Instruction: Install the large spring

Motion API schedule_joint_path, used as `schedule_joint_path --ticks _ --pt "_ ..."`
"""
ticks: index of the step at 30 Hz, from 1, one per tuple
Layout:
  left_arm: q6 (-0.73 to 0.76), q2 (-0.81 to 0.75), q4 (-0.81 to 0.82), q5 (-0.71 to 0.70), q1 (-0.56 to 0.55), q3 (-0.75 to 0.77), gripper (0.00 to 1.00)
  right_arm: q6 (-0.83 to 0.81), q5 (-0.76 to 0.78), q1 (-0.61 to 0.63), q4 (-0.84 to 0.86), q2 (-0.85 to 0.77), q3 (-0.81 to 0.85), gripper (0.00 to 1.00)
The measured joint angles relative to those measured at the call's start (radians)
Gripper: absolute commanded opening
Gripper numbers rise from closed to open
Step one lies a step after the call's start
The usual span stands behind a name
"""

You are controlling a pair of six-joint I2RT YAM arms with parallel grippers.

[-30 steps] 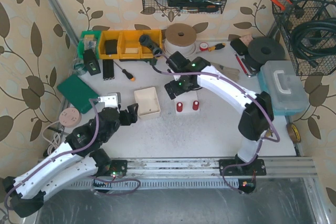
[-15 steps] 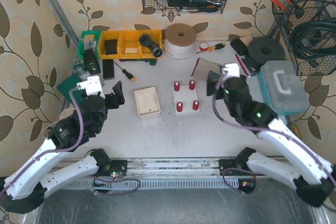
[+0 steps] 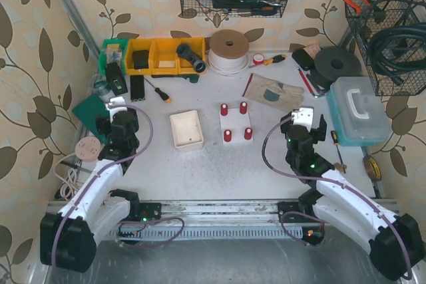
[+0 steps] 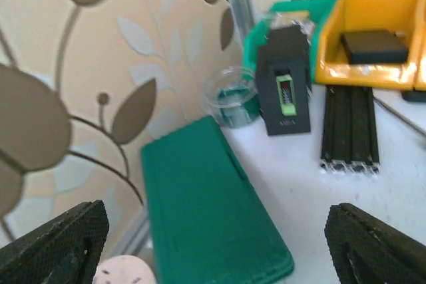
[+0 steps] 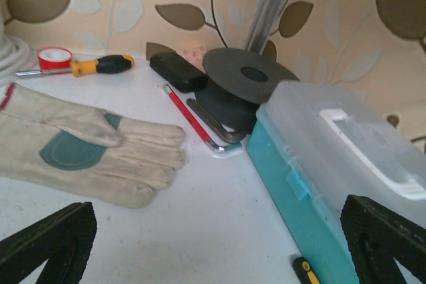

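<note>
Two open, empty jaws: my left gripper (image 4: 213, 244) sits well left of the white square plate with four red pegs (image 3: 235, 122), my right gripper (image 5: 219, 244) well right. I cannot see the large spring anywhere. Reaching blind, I might bump the pegs.

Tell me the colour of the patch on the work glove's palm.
Dull green patch on a cream glove; it shows best in the right wrist view.

Taking the peg plate (image 3: 235, 122) as centre, the open box (image 3: 186, 130) sits just left, the flat case (image 3: 88, 109) far left, the bins (image 3: 164, 64) behind-left, the tape roll (image 3: 217, 43) behind, the glove (image 3: 273, 90) behind-right, and the lidded case (image 3: 357, 110) far right.
</note>
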Motion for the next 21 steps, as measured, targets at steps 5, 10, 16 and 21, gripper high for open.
schedule_joint_path --ticks 5,10,16,21 --pt "0.097 0.155 0.328 0.113 0.013 -0.192 0.92 -0.07 -0.022 -0.095 0.296 0.087 -0.184 1.0" --pt "0.139 0.311 0.503 0.152 0.038 -0.21 0.92 -0.094 -0.098 -0.193 0.459 0.17 -0.227 1.0" --pt "0.175 0.373 0.579 0.239 0.052 -0.201 0.92 -0.169 -0.203 -0.216 0.724 0.435 -0.232 1.0" --pt "0.146 0.367 0.627 0.282 0.052 -0.219 0.92 -0.238 -0.298 -0.226 0.999 0.703 -0.227 1.0"
